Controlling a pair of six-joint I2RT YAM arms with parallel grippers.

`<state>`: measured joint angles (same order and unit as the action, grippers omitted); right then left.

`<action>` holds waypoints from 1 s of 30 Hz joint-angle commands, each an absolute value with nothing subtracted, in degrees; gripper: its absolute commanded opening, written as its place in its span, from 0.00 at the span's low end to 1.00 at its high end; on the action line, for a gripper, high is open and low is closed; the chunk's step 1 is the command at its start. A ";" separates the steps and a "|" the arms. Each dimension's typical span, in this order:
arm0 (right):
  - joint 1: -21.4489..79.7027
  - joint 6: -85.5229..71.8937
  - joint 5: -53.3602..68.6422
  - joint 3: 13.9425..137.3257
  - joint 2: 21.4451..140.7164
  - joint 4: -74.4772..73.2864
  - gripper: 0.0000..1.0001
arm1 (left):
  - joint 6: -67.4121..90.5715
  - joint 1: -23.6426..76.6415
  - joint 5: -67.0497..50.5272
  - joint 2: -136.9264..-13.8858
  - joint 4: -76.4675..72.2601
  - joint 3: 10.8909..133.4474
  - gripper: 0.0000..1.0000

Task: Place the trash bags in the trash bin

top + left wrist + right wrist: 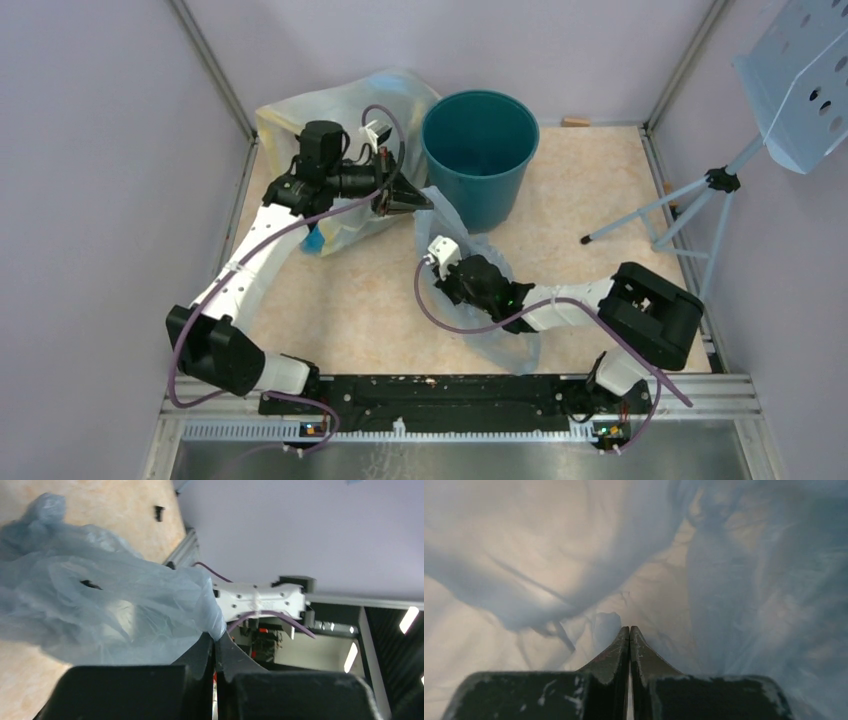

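Note:
The pale-blue trash bag [470,245] lies crumpled on the floor in front of the dark teal trash bin [480,150], which stands upright and open. My left gripper [418,200] is shut on the bag's upper edge just left of the bin. In the left wrist view the film [100,610] narrows to a point at the gripper's [216,637] tips. My right gripper [433,268] is low in the bag's folds. In the right wrist view it [629,628] is shut, with blue film [734,580] all around and a fold gathered at its tips.
A large yellowish translucent bag [330,110] sits behind my left arm in the back left corner. A pale-blue tripod stand [700,195] with a perforated panel [800,80] is at the right. A small wooden piece [575,122] lies by the back wall.

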<state>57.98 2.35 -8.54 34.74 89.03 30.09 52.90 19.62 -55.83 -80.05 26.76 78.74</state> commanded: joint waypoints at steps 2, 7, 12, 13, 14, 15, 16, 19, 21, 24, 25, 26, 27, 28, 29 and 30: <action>56.90 -6.26 -4.46 38.77 93.39 26.27 0.00 | 63.45 20.09 -72.37 -75.29 6.74 78.03 0.00; 56.15 -11.36 -0.69 38.70 93.94 26.09 0.00 | 75.10 20.21 -78.85 -71.89 -9.36 77.92 0.00; 55.33 -13.43 2.01 39.31 93.08 25.16 0.00 | 88.90 20.30 -77.79 -69.84 -27.88 78.22 0.00; 55.22 -13.53 2.94 39.56 92.97 25.10 0.00 | 89.35 20.37 -77.73 -69.85 -28.51 78.82 0.00; 55.20 -13.35 3.29 39.82 92.63 24.83 0.00 | 88.90 20.33 -77.81 -69.68 -28.17 79.02 0.00; 55.20 -13.19 3.43 40.16 92.33 24.42 0.00 | 87.43 20.31 -77.97 -69.50 -26.40 79.01 0.00; 55.17 -13.12 3.29 40.43 91.52 24.05 0.00 | 84.85 20.28 -78.04 -69.22 -22.42 78.72 0.00; 55.04 -13.20 1.44 41.19 89.19 22.68 0.00 | 80.51 20.32 -77.71 -67.63 -16.50 76.49 0.00; 54.39 -13.63 1.33 41.81 88.01 21.83 0.00 | 82.43 20.28 -77.60 -66.52 -19.54 75.37 0.00; 52.98 -13.84 3.07 43.48 87.21 20.89 0.00 | 83.19 20.38 -78.09 -66.48 -19.23 76.70 0.00; 52.75 -13.55 3.45 44.40 87.23 20.26 0.00 | 83.58 20.32 -78.25 -66.55 -19.24 77.36 0.00; 52.71 -13.05 3.17 45.64 87.54 19.15 0.00 | 84.20 20.32 -78.17 -66.66 -19.80 78.03 0.00; 52.65 -12.79 2.19 46.94 88.14 17.43 0.00 | 85.75 20.38 -78.00 -66.86 -21.58 78.87 0.00; 52.46 -12.44 1.33 48.45 89.03 15.54 0.00 | 87.99 20.39 -77.73 -67.23 -24.10 80.52 0.00; 52.28 -11.95 0.47 49.84 90.11 13.38 0.00 | 90.63 20.37 -77.32 -67.75 -27.37 82.07 0.00; 52.15 -11.66 -1.28 51.00 91.29 11.02 0.00 | 93.47 20.37 -76.89 -68.50 -30.35 84.06 0.00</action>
